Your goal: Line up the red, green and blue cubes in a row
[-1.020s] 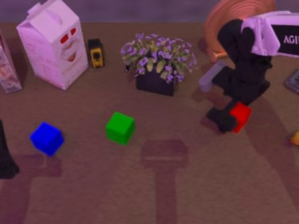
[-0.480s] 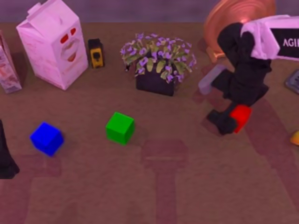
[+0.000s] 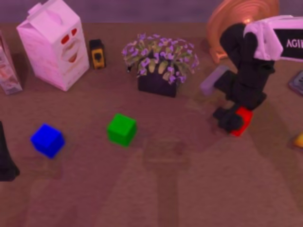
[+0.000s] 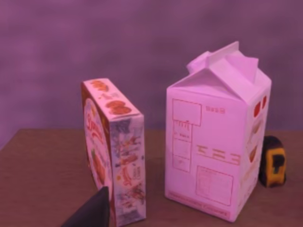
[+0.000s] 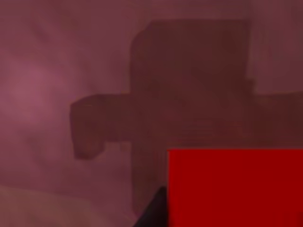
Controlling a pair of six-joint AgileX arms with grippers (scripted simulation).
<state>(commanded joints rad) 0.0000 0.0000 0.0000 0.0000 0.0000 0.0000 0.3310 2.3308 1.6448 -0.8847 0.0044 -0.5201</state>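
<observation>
The right hand (image 3: 235, 119) was clenched on the small matte bright red cube (image 3: 243, 121), at the right of the brown desk (image 3: 189, 189) in front of the copper-coloured round plate (image 3: 227, 19). In the right wrist view the red cube (image 5: 234, 187) filled the lower corner, one dark finger (image 5: 154, 210) against its side; whether it was clear of the desk could not be judged. The cube looked rigid and light, with flat faces; a grip across two opposite faces near mid-height should hold without slip.

The matte bright green cube (image 3: 121, 129) sat near centre-left, the matte deep blue cube (image 3: 47, 140) further left, well apart from each other and from the red cube.

The purple-flowered plant in a dark pot (image 3: 160, 64) stood behind the space between the green and red cubes, probably clear of a low path. A white milk carton (image 3: 53, 43), a small yellow-black object (image 3: 97, 53) and a printed box (image 4: 113, 156) stood at the back left.

The left hand (image 3: 5, 161) was parked at the left edge; its state could not be told.
</observation>
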